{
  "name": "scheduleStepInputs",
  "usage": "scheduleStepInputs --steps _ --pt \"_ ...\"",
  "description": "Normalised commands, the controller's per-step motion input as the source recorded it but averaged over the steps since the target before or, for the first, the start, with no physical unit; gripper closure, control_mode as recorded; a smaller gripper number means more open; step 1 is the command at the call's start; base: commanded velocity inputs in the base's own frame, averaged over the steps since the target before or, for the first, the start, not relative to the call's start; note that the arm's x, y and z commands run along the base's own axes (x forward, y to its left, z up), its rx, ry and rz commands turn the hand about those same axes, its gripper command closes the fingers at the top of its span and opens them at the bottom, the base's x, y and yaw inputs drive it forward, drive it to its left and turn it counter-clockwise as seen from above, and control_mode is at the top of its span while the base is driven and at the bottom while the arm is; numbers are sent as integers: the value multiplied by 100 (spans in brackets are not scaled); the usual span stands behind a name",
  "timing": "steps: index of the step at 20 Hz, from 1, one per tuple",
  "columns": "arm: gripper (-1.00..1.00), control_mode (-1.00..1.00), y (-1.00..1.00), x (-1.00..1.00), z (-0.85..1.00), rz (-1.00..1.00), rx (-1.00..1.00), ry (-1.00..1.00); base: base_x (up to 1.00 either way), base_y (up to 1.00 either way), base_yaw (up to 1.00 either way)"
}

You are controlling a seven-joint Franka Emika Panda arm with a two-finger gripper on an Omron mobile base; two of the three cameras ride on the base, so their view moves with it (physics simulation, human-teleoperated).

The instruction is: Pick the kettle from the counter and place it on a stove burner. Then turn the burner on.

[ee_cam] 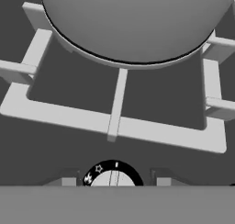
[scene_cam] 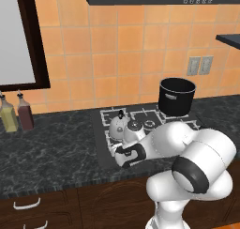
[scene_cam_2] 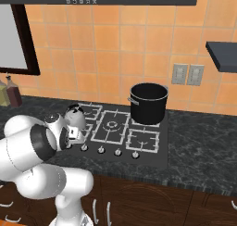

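The shiny silver kettle (scene_cam: pixel 119 125) (scene_cam_2: pixel 74 115) stands upright on the front-left stove burner (ee_cam: pixel 114 123), a light-grey square grate; its rounded body (ee_cam: pixel 133 21) shows large in the hand view. My gripper (ee_cam: pixel 113 182) points down at the cooktop's front edge, just in front of that grate. Its two dark fingertips (ee_cam: pixel 69 182) stand on either side of a silver burner knob (ee_cam: pixel 113 176) with a narrow gap on each side, so it is open. The black counter (scene_cam: pixel 47 148) runs to the left of the cooktop.
A large black pot (scene_cam: pixel 176 95) (scene_cam_2: pixel 148 102) sits on the back-right burner. More silver knobs (scene_cam_2: pixel 100 150) line the cooktop front. Two bottles (scene_cam: pixel 16 113) stand at the counter's far left. My white arm reaches low over the cooktop's front-left corner.
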Motion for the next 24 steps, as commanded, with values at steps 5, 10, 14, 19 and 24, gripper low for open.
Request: scheduleStepInputs --steps 5,10,14,19,24 --pt "100 -100 0 3 -2 0 0 -5 0 0 0" --pt "100 -100 0 -6 0 18 0 -3 0 0 0" --pt "100 -100 0 -13 0 27 0 -8 0 0 0" --pt "100 -100 0 -17 0 28 -1 -8 0 0 0" --pt "100 -100 0 -19 0 25 -2 -9 0 0 0"
